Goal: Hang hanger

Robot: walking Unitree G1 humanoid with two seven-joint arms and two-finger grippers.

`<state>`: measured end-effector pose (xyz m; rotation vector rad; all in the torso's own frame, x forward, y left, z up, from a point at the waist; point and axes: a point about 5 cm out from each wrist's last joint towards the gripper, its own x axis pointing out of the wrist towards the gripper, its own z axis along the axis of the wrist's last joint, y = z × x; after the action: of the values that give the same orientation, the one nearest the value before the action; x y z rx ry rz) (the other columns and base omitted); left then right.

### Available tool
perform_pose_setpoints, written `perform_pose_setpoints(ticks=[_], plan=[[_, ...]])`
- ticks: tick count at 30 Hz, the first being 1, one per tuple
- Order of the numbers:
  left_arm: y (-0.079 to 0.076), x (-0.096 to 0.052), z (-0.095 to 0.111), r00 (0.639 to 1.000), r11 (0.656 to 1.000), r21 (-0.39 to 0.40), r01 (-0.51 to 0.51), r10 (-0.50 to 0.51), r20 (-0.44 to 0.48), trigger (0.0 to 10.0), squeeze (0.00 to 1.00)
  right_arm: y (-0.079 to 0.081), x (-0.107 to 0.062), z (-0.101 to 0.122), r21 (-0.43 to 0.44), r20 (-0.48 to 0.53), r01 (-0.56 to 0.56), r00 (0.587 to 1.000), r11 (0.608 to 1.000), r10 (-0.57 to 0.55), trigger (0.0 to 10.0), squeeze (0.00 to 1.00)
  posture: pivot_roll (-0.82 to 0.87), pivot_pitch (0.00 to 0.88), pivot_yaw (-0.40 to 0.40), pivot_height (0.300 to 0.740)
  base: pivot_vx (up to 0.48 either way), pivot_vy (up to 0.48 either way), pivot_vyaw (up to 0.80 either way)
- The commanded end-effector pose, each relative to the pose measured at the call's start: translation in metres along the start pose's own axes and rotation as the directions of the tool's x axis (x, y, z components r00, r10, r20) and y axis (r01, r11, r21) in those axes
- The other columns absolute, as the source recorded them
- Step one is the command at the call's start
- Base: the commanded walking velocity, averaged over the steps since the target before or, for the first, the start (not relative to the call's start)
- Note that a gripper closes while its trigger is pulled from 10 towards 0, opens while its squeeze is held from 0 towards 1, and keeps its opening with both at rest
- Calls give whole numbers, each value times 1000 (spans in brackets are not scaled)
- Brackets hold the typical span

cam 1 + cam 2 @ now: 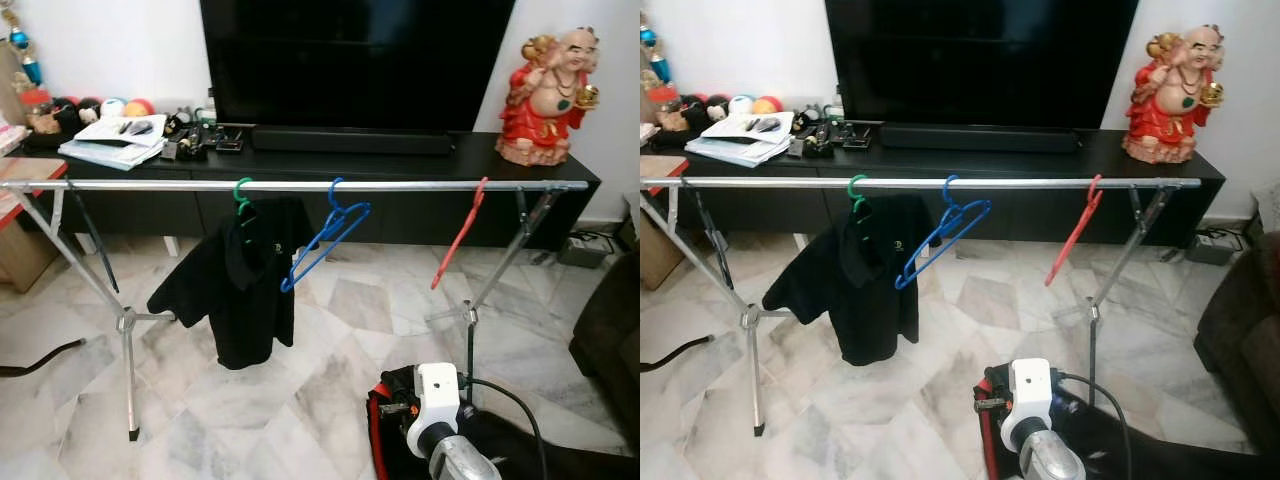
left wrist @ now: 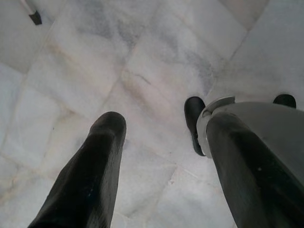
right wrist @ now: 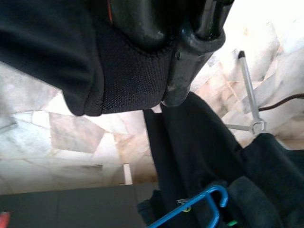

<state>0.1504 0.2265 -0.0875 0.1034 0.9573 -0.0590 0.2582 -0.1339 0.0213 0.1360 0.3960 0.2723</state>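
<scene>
A silver rail (image 1: pixel 420 185) spans the drying rack. On it hang a green hanger (image 1: pixel 241 195) carrying a black shirt (image 1: pixel 240 290), an empty blue hanger (image 1: pixel 325 235) and an empty red hanger (image 1: pixel 458 235). My right arm (image 1: pixel 437 405) is low in front of the rack, beside a black cloth with red trim (image 1: pixel 385 420). In the right wrist view my right gripper (image 3: pixel 159 95) is shut on black mesh cloth (image 3: pixel 128 76), with the blue hanger (image 3: pixel 209 202) and the shirt (image 3: pixel 199 142) beyond. My left gripper (image 2: pixel 164 126) hangs open over the marble floor.
Behind the rack a black TV console (image 1: pixel 480 160) holds a big TV (image 1: pixel 355 60), a red figurine (image 1: pixel 545 95), papers (image 1: pixel 115 140) and small items. The rack's legs (image 1: pixel 125 330) splay onto the marble floor. A dark sofa (image 1: pixel 610 340) stands at the right.
</scene>
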Motion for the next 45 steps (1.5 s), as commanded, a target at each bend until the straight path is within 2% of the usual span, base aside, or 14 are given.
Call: perform_pose_setpoints(ticks=[1,12,28,45], plan=[[-2,-1,-6,1000,1000,-13,4,-5,-24,10000,0,-2,0,3,1,12,6,1000,1000,-6,10000,0,50,1,30,740,0,0,0],[-2,-1,-6,1000,1000,-17,2,-2,-24,10000,0,-2,1,4,1,16,8,1000,1000,-8,10000,0,52,0,27,740,0,282,0],[-3,-1,-6,1000,1000,-28,-1,0,-25,10000,0,-10,0,7,44,35,69,997,997,-70,10000,0,59,16,23,740,0,0,0],[-2,0,-4,1000,1000,-13,2,-2,-20,10000,0,-19,2,14,73,72,143,986,987,-148,10000,0,56,19,39,740,0,339,0]])
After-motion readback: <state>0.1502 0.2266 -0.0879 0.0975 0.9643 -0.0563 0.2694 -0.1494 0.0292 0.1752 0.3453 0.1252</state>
